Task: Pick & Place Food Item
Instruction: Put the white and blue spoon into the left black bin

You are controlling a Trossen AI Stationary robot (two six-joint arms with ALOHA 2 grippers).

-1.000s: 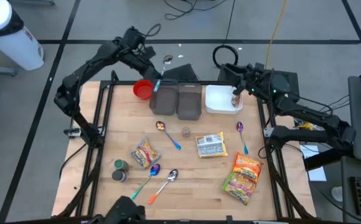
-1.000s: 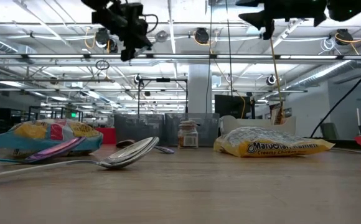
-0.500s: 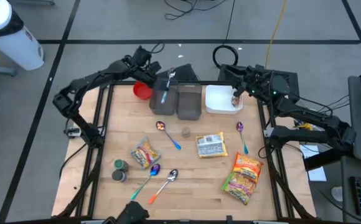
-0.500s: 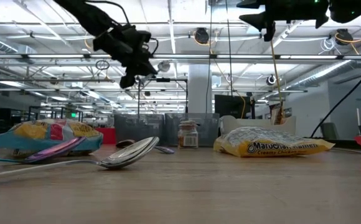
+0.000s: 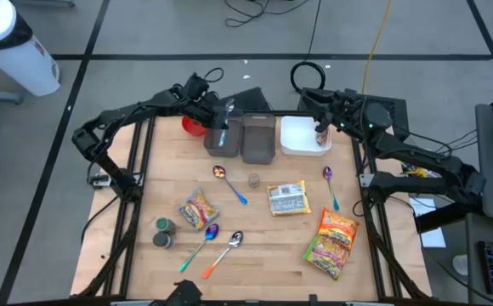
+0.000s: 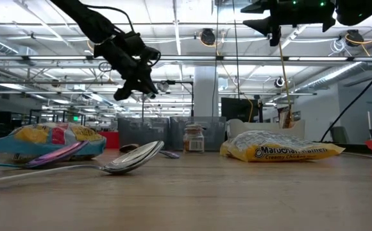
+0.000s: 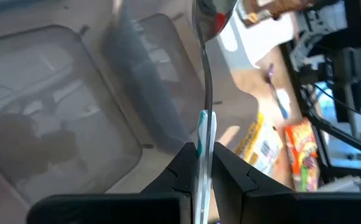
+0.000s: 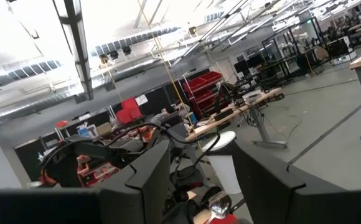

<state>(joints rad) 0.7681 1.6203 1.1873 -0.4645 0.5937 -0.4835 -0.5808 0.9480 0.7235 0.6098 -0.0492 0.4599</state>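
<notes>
The left arm reaches in from the desk's left rear edge, bent at the elbow, its wrist tipped down. The left hand point(image 5: 218, 119) is clamped tight, fingers point(image 7: 187, 163) pressed together around something thin. The right arm stretches along the rear right corner, its wrist level. The right hand point(image 5: 321, 115) hangs high, fingers point(image 8: 144, 177) parted.

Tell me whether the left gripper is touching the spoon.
Touching. In the left wrist view the left gripper is clamped on the spoon handle, which runs out from between its fingers with no gap.
</notes>
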